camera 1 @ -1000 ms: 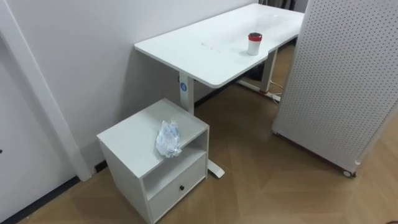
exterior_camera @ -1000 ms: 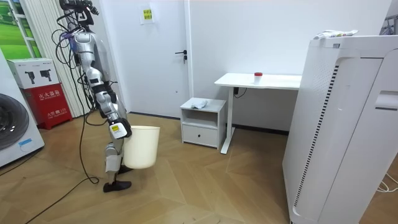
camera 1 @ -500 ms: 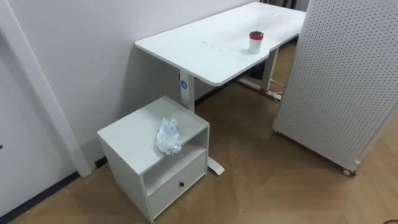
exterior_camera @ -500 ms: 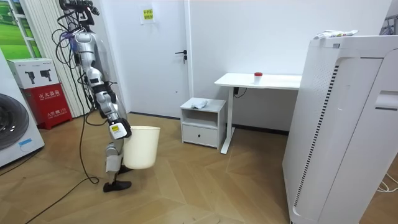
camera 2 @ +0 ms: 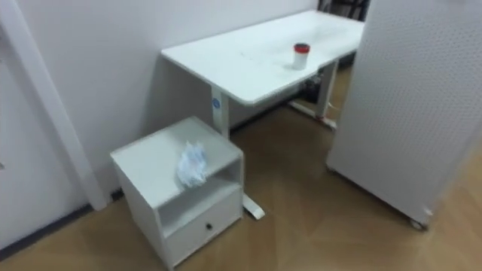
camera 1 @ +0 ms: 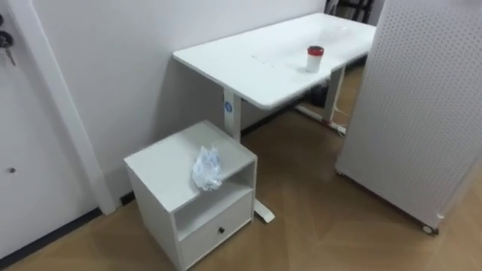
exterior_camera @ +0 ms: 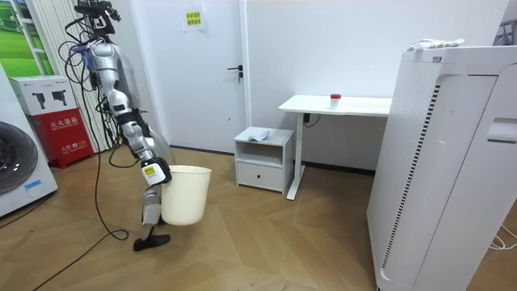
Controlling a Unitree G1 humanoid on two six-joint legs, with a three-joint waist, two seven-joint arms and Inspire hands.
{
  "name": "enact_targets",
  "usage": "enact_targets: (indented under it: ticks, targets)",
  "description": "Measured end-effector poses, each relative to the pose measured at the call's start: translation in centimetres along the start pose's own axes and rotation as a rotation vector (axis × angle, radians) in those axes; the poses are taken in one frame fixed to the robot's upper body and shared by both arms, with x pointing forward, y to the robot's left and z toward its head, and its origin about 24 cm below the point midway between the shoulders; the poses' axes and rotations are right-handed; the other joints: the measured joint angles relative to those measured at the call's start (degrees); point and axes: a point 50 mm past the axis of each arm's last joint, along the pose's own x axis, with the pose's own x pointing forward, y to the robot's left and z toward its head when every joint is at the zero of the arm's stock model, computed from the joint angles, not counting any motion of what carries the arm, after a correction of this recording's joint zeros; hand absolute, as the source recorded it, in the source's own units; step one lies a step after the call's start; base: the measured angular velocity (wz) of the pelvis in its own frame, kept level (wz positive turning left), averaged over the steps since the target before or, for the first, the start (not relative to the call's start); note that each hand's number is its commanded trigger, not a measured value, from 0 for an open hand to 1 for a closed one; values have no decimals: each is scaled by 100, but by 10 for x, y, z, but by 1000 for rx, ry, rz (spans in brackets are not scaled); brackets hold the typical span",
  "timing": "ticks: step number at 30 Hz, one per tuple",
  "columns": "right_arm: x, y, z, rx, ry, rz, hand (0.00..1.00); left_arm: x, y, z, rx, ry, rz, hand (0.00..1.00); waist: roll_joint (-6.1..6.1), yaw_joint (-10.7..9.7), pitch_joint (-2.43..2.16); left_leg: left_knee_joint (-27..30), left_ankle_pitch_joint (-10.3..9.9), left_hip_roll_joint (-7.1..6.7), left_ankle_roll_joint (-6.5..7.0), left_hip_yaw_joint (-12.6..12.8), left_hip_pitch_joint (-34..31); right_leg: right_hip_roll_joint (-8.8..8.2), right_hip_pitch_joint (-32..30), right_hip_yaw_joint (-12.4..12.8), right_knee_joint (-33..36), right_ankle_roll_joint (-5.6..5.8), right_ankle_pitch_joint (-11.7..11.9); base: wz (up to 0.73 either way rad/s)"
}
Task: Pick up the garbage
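Note:
A crumpled wad of clear plastic garbage (camera 1: 207,168) lies on top of a low white cabinet (camera 1: 162,159) that stands against the wall beside a desk. In the room view the robot stands a couple of metres from that cabinet (exterior_camera: 264,158), on the room view's left, facing it. My right hand (exterior_camera: 153,171) hangs at the rim of a white waste bin (exterior_camera: 186,196), which is carried just above the floor. A white cup with a red lid (camera 1: 314,58) stands on the white desk (camera 1: 263,64).
A tall white perforated panel on castors (camera 1: 422,113) stands to the right of the desk. A door (exterior_camera: 216,73) is in the wall left of the cabinet. A washing machine (exterior_camera: 20,174) and a red box (exterior_camera: 60,133) are behind the robot. Wooden floor lies between.
The robot has stayed in about the same place, with the bin swinging a little to the room view's right. The eye view has shifted, so the cabinet and desk sit slightly differently.

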Motion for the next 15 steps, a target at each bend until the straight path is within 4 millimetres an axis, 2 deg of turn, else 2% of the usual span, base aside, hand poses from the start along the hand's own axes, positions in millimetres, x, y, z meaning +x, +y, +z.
enact_targets:
  ticks: [1,2,3,4,5,6,7,8,9,10,11,12,13,14,15]
  targets:
    - [0,-1,0,-16,2,-5,100,-1,-1,-6,2,15,-2,0,13,76,-6,-312,443,4,18,-9,28,-28,55,122,-9,45,-73,-53]
    - [0,-2,1,-25,-3,-7,100,-1,-2,-7,4,14,-5,0,78,70,-53,-298,688,0,128,79,66,-79,73,131,-16,124,-158,-44]
    - [0,-1,2,-24,-5,-7,100,-1,-2,-6,3,10,-5,0,34,60,-47,-256,689,-5,141,158,66,-127,87,111,-34,165,-164,-33]
    - [0,-2,2,-26,-9,-7,100,-1,-1,-2,-1,-8,-4,0,0,36,-35,-145,686,-19,237,288,105,-196,188,86,-109,227,-158,-37]
    - [0,-3,2,-32,-8,-10,100,0,-1,1,-3,-26,-2,0,-3,23,10,85,647,-19,460,335,95,-233,314,116,-213,266,-174,-36]
    - [0,-3,2,-34,-9,-11,100,0,1,3,-3,-35,1,0,-9,7,6,215,532,-25,490,377,94,-270,381,134,-247,295,-191,-27]
    - [-1,-4,2,-38,-13,-14,100,1,2,9,-5,-55,5,0,-50,-28,8,390,332,-77,507,440,94,-357,466,142,-259,358,-256,-15]
    - [-1,-4,3,-40,-23,-19,100,1,5,19,-8,-87,9,0,-78,-60,7,558,200,-96,567,560,91,-444,515,193,-250,405,-321,-16]
    - [-1,-4,5,-41,-32,-20,100,2,5,25,-10,-105,8,0,-73,-60,19,638,103,-88,576,595,91,-467,542,235,-247,423,-331,-32]
    - [-1,-3,9,-43,-44,-21,100,2,7,32,-18,-132,6,0,-48,-39,14,792,-84,-47,581,690,89,-522,546,239,-169,438,-338,-39]
    - [-1,0,14,-47,-61,-13,100,2,11,40,-25,-156,14,0,-32,-47,12,916,-236,-39,570,711,90,-552,480,175,66,442,-340,-34]
    - [-1,1,15,-54,-62,-10,100,2,13,45,-25,-171,20,0,-36,-54,14,955,-302,-36,583,726,95,-591,417,112,233,449,-341,-12]
    - [0,2,17,-57,-67,-8,100,2,17,55,-26,-200,31,0,-62,-54,1,968,-388,-56,610,762,108,-662,241,15,622,523,-326,-5]
    - [0,5,23,-65,-86,-5,100,2,19,64,-29,-234,35,0,-72,-37,2,956,-460,-70,649,807,134,-820,-24,-132,1125,688,-239,-8]
    - [0,7,27,-67,-98,0,100,2,19,66,-34,-245,35,0,-80,-33,3,937,-490,-80,660,830,161,-896,-147,-244,1380,790,-180,-19]
